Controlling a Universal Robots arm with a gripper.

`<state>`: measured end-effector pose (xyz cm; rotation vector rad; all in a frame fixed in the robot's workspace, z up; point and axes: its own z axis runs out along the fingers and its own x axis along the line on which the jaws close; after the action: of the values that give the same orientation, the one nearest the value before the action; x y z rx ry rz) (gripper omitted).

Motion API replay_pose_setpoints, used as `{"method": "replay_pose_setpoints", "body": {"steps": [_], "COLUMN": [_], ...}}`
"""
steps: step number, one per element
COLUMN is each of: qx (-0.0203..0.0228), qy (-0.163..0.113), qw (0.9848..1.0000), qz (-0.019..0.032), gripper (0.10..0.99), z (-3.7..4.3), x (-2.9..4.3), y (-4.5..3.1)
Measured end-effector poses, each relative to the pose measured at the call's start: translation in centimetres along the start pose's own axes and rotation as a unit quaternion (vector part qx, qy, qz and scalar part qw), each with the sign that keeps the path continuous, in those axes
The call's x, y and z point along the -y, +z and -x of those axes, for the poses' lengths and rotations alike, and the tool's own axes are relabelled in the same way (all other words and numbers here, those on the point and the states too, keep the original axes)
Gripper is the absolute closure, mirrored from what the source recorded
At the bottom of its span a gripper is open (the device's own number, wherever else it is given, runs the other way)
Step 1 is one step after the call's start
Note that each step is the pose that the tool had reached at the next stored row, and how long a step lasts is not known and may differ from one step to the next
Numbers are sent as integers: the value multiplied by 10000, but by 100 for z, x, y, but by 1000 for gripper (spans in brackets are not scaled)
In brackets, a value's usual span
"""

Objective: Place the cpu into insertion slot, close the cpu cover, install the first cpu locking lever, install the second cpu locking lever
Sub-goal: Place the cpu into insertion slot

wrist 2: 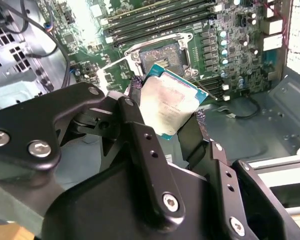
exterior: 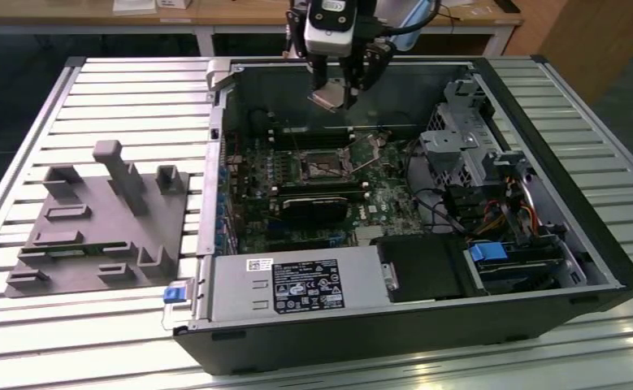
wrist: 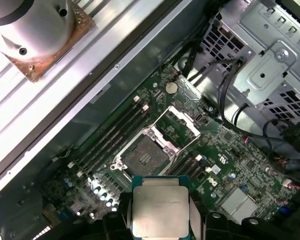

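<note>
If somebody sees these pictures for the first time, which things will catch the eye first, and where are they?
First, the gripper hanging over the open computer case, shut on the cpu. Below it, the insertion slot lies bare on the green board, the cpu cover swung open beside it. On the exterior view's left lies a grey fixture plate.

The arm (exterior: 332, 28) reaches straight down from up high, and its gripper (exterior: 340, 88) pinches the cpu (wrist 2: 170, 102) between two black fingers (wrist 2: 142, 145), held tilted.
</note>
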<state>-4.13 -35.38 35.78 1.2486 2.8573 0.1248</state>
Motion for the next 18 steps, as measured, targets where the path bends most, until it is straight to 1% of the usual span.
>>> {"method": "replay_pose_setpoints", "body": {"steps": [5,9,13,16,18], "qx": [26,54,81,101,114], "qy": [295,574,891,1139,1299], "qw": [9996,9983,9960,9934,9915], "qz": [3,2,5,8,10], "gripper": [545,545,545,545,545], "z": [-1,-1,-1,-1,-1], "x": [2,3,4,4,4], "y": [11,19,29,34,38]}}
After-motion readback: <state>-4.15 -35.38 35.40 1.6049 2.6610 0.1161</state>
